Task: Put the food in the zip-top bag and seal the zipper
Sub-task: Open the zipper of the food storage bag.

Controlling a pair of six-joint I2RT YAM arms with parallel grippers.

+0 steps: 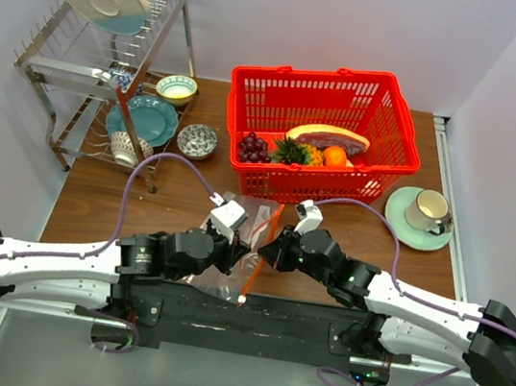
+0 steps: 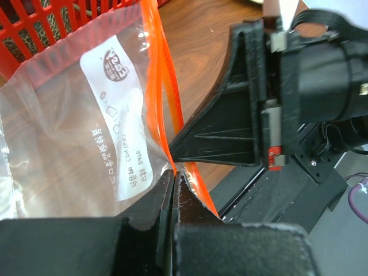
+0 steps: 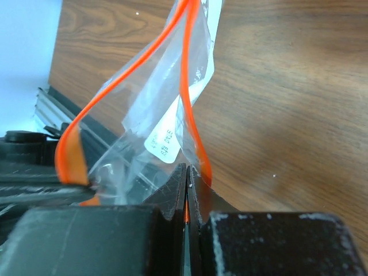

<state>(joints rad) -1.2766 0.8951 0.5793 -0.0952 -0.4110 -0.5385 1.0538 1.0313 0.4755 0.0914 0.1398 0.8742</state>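
Clear zip-top bag [image 2: 52, 126], left tool [image 2: 174, 172] and right tool [image 3: 187, 169] angled inward, both clamping zipper [image 3: 70, 155]

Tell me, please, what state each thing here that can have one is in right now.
zip-top bag: held between both grippers, nothing inside.
zipper: unsealed, its two strips apart.
left gripper: shut on zipper.
right gripper: shut on zipper.
pineapple: in the red basket, not bagged.
grape bunch: in the red basket, not bagged.
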